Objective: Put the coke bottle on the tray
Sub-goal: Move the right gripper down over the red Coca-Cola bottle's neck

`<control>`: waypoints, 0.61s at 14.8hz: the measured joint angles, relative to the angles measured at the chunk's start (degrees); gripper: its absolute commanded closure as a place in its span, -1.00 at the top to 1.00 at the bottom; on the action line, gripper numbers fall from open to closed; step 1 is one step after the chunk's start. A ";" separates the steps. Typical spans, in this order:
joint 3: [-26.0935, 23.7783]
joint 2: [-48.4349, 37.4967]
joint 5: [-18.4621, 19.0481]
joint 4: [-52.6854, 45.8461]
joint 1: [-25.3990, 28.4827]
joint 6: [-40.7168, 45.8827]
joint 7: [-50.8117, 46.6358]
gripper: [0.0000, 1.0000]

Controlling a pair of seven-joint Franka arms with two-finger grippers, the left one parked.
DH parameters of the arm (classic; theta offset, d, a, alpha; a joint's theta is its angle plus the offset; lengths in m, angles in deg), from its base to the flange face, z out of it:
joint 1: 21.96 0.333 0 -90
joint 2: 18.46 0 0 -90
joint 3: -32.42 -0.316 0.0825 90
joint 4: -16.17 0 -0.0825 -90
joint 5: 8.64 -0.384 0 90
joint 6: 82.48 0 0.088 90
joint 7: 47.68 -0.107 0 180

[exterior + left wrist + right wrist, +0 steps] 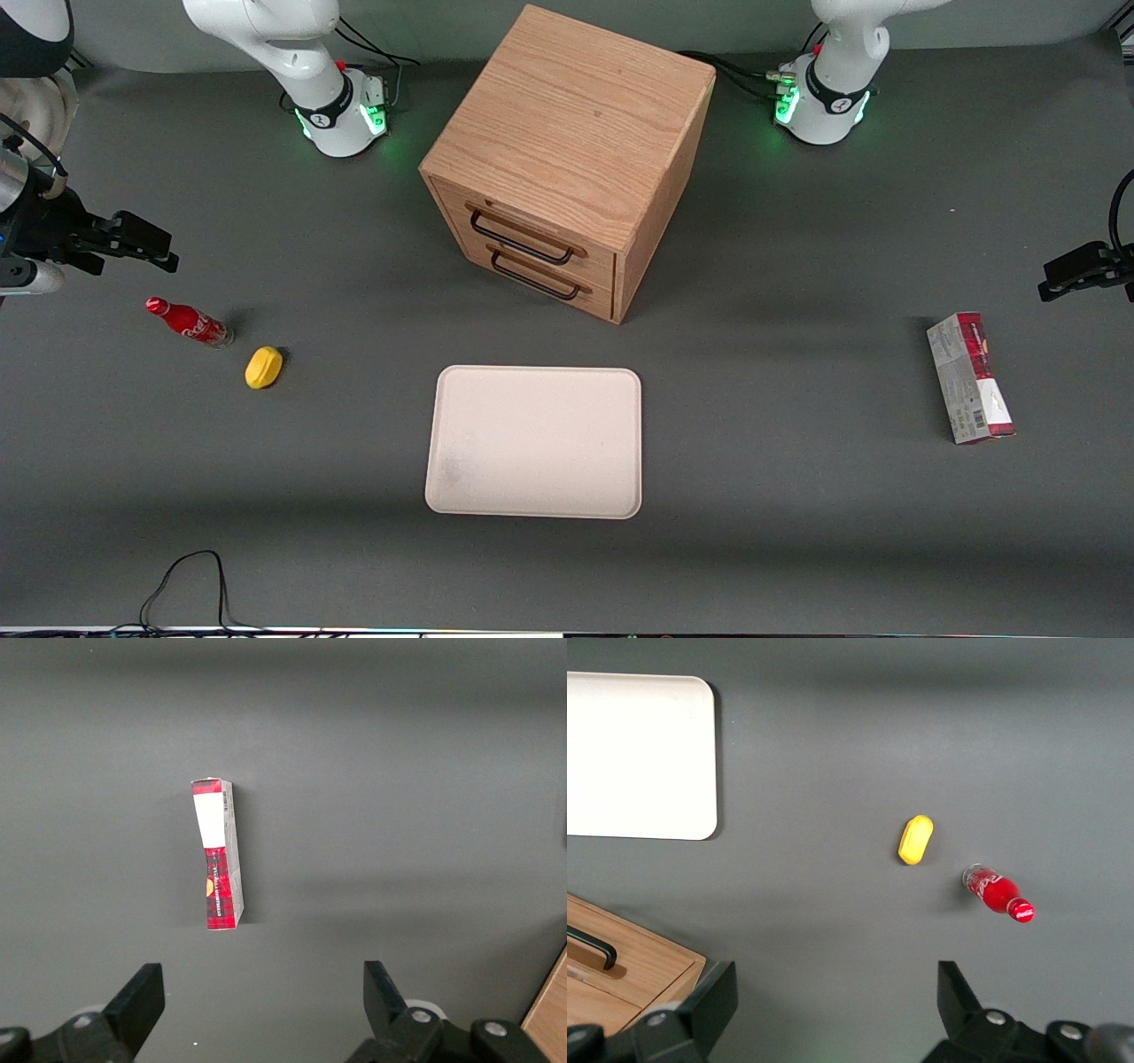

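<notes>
Matte dark-grey table surface [797,532]; light oak two-drawer wooden cabinet [567,159] with black wire handles; black cable [190,576] at table's near edge.

The grey worktop [797,532] carries a wooden drawer cabinet [567,159] at upper centre, the tray [534,440] below it, the coke bottle [188,322] and yellow lemon [263,367] at middle left, a carton [969,377] at right, with the tool [146,239] above the bottle.

The coke bottle [188,322] lies on the table beside a yellow lump [263,367]. The gripper [146,246] (fingers unclear) hovers above it, well apart from the tray [534,441].
</notes>
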 measured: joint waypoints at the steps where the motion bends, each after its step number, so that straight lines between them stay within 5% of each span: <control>1: 0.00 0.01 0.02 0.00 0.00 0.00 -0.04 1.00; 9: 1.40 0.18 3.12 2.35 -0.35 0.55 -0.50 1.00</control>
